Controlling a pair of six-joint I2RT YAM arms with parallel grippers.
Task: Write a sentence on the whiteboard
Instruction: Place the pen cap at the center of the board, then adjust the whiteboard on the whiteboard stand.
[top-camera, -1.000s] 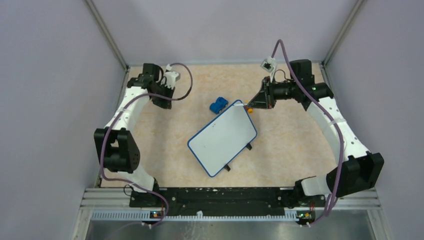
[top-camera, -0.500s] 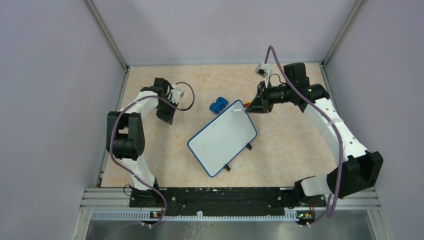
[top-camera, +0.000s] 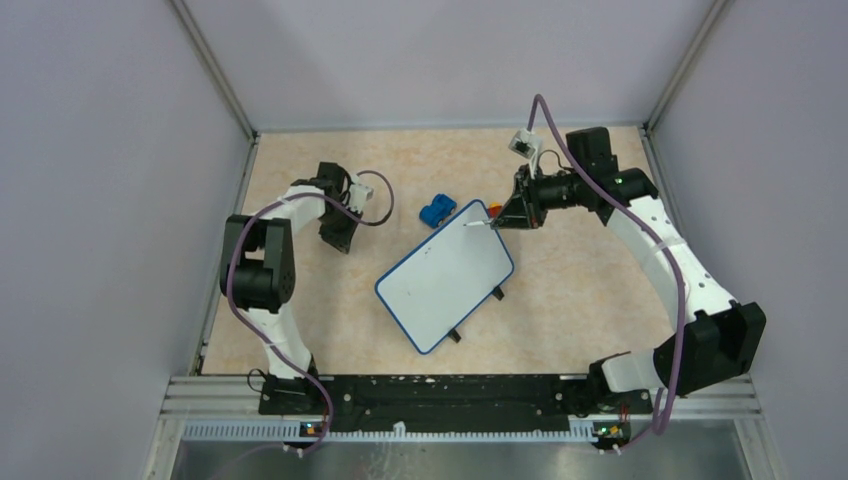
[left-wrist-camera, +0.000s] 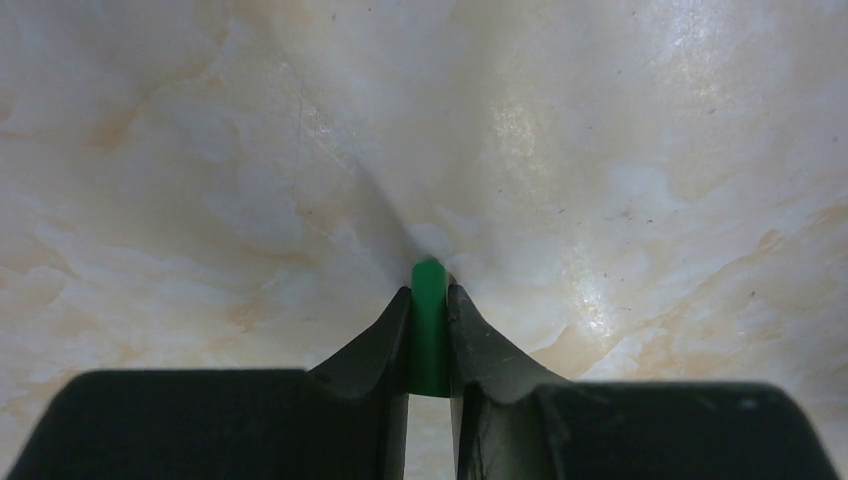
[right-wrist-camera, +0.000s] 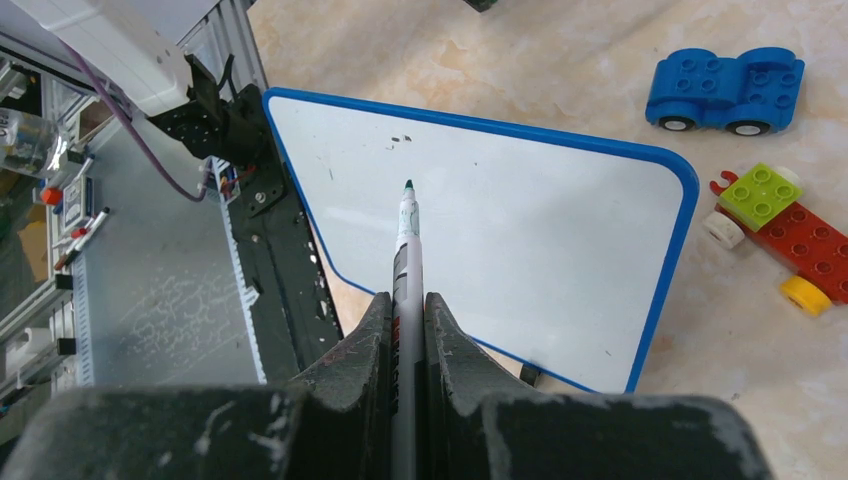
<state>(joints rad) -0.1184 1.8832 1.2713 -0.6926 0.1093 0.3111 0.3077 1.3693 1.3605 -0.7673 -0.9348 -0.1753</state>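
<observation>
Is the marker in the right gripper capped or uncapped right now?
Uncapped: the marker shows a bare green tip over the whiteboard, and the left gripper pinches a small green piece, probably its cap.

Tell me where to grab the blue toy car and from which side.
Probably best taken mid-body: grip the blue toy car across its two long sides, coming down from above. It stands upright on its wheels, studs up, clear of the whiteboard.

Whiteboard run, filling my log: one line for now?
whiteboard: no sentence | right gripper: marker held over it | left gripper: holds green cap
</observation>
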